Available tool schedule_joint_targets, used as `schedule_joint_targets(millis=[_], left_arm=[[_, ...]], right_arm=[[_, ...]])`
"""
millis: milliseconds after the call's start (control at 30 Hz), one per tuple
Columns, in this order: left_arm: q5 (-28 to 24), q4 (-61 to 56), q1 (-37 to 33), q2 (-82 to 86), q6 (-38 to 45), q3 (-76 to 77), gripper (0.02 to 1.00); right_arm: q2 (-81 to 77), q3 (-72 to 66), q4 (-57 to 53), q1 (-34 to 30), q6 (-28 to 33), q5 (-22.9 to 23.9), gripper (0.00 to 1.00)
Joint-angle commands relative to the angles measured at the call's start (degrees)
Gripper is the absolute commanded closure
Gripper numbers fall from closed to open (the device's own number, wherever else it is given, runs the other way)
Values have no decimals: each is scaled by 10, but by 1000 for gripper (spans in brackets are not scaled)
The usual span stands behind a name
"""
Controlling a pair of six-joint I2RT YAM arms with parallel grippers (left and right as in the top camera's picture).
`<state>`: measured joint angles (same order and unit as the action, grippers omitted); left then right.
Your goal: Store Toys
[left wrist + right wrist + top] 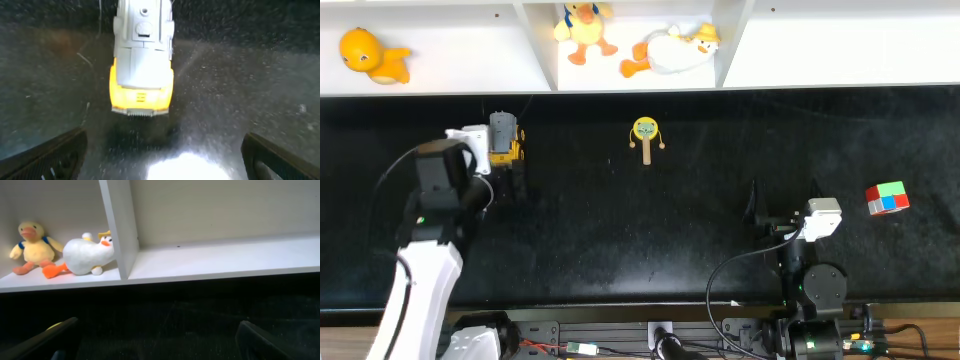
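- The left hand [162,147] is open, its two fingers [55,157] spread wide apart.
- A grey-and-yellow toy truck [142,65] stands on the black surface [620,240] just beyond those fingertips. It is in line with the gap between them, and neither finger touches it.
- In the top view the truck is at the far left of the surface, close in front of the white shelf [820,70].
- The right hand [157,332] is open too and holds nothing. It is held well above the middle right of the surface and faces the shelf.
- A small rattle drum [646,135] with a wooden handle lies near the far middle of the surface, well apart from the truck.
- A coloured cube [887,198] rests at the right side.
- On the shelf, an orange duck [370,55] lies in the left compartment.
- A yellow duck plush [585,30] and a white goose plush [670,50] lie side by side in the middle compartment.
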<state>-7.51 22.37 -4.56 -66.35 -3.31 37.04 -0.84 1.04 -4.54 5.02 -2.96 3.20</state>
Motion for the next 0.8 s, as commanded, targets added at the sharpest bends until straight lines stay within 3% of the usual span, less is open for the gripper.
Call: schedule_joint_targets(millis=[33,633,800], left_arm=[[3,-29,2,-46,-18,7,20],[66,-62,2,-141,61,62,29],[66,-82,2,-148,66,62,108]], right_arm=[[6,-8,3,1,-3,-3,1],[6,-8,3,1,-3,-3,5],[6,-8,3,1,-3,-3,7]])
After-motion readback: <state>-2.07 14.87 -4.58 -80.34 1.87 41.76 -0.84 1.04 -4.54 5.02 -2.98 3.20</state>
